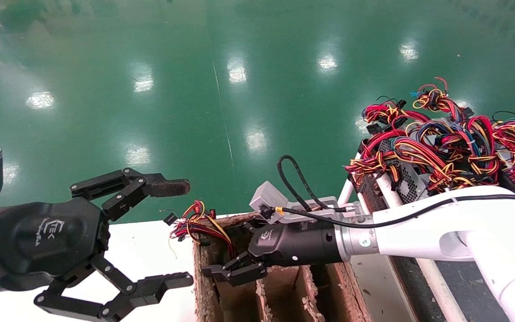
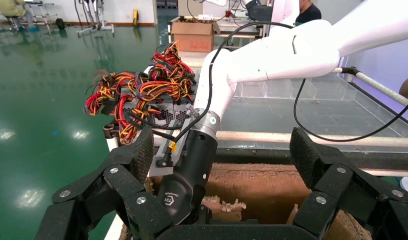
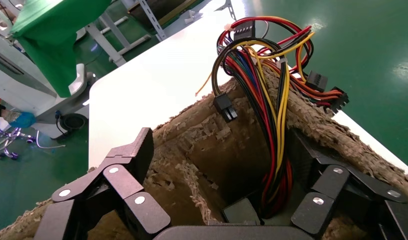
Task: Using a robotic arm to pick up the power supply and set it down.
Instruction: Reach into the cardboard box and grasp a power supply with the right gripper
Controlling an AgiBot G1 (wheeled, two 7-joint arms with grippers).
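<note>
The white robotic arm (image 1: 418, 228) reaches from the right into the worn cardboard box (image 1: 201, 277). Its black right gripper (image 1: 228, 250) is open inside the far left compartment. In the right wrist view the right gripper (image 3: 227, 165) straddles that compartment. The power supply's grey body (image 3: 240, 211) lies deep at the bottom, between and below the fingers (image 3: 136, 150). Its red, yellow and black wires (image 3: 272, 100) run up beside one finger and spill over the box rim; the wire bunch (image 1: 192, 221) also shows there in the head view. My left gripper (image 1: 181, 232) hangs open beside the box, holding nothing.
A heap of other power supplies with tangled wires (image 1: 441, 152) sits on a rack at the right. The box stands on a white table (image 1: 141, 246) and has several compartments split by cardboard dividers (image 1: 304, 290). Glossy green floor (image 1: 239, 89) lies beyond.
</note>
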